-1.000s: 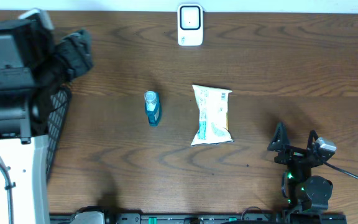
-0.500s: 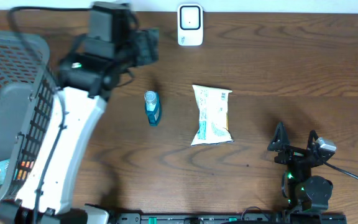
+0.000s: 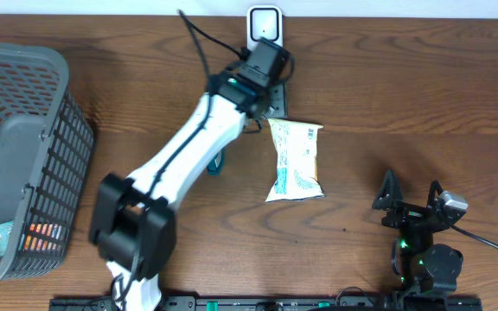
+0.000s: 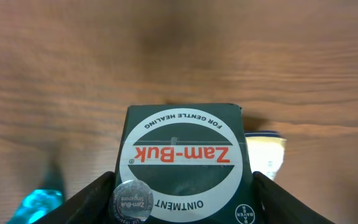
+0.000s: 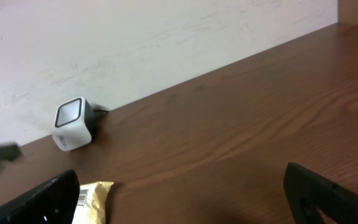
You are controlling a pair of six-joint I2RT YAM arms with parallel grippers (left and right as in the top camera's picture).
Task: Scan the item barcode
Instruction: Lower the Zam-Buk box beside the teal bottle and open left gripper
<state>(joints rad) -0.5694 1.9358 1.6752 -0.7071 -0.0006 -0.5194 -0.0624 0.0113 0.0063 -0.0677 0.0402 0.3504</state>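
My left gripper (image 4: 182, 194) is shut on a dark green Zam-Buk ointment box (image 4: 182, 155), one finger on each side of it, the round label facing the wrist camera. From overhead, the left gripper (image 3: 272, 88) hangs over the table just in front of the white barcode scanner (image 3: 264, 34), which stands at the back edge. The box itself is hard to make out from above. My right gripper (image 3: 411, 197) rests open at the front right, nothing between its fingers (image 5: 42, 202). The scanner (image 5: 73, 123) shows far left in the right wrist view.
A white and yellow snack packet (image 3: 296, 160) lies mid-table, right of the left arm. A blue bottle (image 3: 214, 162) lies partly under that arm. A grey wire basket (image 3: 24, 53) holding some items stands at the left edge.
The left arm has swung from over the basket at the left across the table to just in front of the scanner. The right arm has not moved.
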